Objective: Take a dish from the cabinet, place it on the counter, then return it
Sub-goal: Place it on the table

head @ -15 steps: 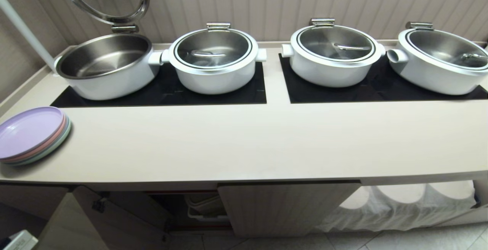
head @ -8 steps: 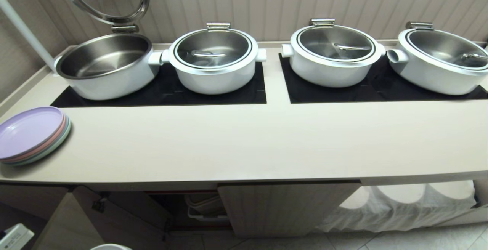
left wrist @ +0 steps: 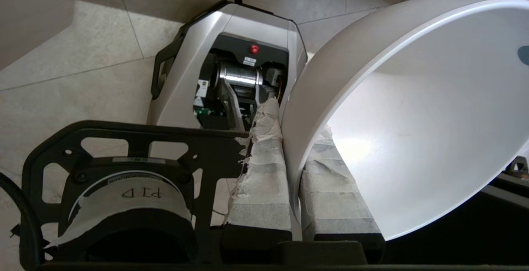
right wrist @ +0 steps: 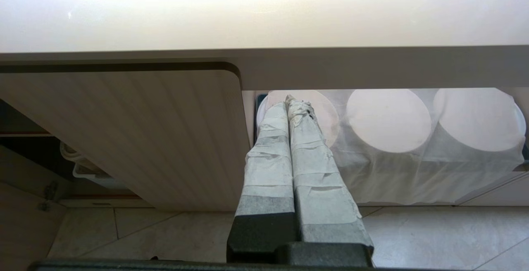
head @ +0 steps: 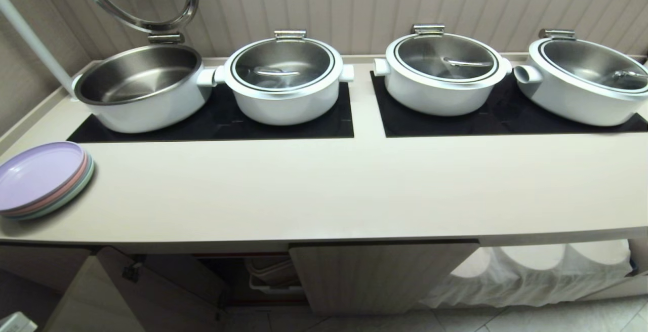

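The left wrist view shows the dish (left wrist: 413,110), a plain white bowl, tilted on its side above the tiled floor. My left gripper (left wrist: 295,122) is shut on its rim, one taped finger inside and one outside the wall. Neither the dish nor either gripper shows in the head view. The beige counter (head: 324,195) runs across that view, and below it the cabinet (head: 379,276) has its left door (head: 96,296) swung open. My right gripper (right wrist: 288,103) is shut on nothing, parked low and pointing at the cabinet front (right wrist: 144,139).
A stack of pastel plates (head: 43,177) sits at the counter's left end. Several white pots (head: 283,81) stand on two black panels (head: 217,119) at the back, the leftmost with its lid up. A cloth-covered niche (head: 531,271) lies right of the cabinet. My own base (left wrist: 231,68) is below the dish.
Half a second ago the dish's white rim showed at the bottom edge of the head view; now it is out of that view. The counter and cabinet are unchanged.
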### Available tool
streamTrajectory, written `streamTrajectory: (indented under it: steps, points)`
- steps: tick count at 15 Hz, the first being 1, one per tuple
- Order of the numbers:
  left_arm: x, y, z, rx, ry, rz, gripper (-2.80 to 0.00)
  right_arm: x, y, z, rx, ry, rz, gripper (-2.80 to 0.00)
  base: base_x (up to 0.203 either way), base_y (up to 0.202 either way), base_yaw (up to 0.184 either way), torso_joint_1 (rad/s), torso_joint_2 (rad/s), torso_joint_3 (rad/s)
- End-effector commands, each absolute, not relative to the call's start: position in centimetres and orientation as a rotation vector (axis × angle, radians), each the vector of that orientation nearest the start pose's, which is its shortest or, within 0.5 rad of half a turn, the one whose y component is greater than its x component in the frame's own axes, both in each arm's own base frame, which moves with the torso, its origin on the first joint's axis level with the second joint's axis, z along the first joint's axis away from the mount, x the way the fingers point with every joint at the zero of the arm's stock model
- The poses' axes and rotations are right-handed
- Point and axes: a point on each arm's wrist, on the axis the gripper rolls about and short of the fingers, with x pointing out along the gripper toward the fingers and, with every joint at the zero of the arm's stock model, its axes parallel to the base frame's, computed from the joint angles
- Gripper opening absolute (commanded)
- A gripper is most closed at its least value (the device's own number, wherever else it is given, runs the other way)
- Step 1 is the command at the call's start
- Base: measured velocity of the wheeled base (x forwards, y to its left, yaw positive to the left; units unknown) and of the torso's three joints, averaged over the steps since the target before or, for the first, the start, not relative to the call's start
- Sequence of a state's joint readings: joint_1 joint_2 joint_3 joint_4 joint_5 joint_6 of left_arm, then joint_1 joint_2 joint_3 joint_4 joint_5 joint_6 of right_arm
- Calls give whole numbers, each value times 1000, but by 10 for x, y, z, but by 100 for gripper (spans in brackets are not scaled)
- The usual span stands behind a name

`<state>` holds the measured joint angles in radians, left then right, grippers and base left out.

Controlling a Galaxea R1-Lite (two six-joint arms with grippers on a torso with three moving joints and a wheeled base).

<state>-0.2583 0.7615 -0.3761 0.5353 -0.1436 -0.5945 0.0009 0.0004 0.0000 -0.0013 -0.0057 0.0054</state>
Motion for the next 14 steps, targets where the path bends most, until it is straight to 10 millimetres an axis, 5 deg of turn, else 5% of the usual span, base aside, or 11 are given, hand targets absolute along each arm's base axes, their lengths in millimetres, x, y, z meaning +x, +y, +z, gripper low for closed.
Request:
streamTrajectory:
  steps: [1, 14]
  points:
    - [28, -11, 126, -494, 1004, -85, -280, -23, 0, 76, 6, -2, -5, -280, 0, 0, 0, 0, 0, 0]
    - [28, -11, 123, -489, 1025, -104, -280, -23, 0, 76, 6, -2, -6, -280, 0, 0, 0, 0, 0, 0]
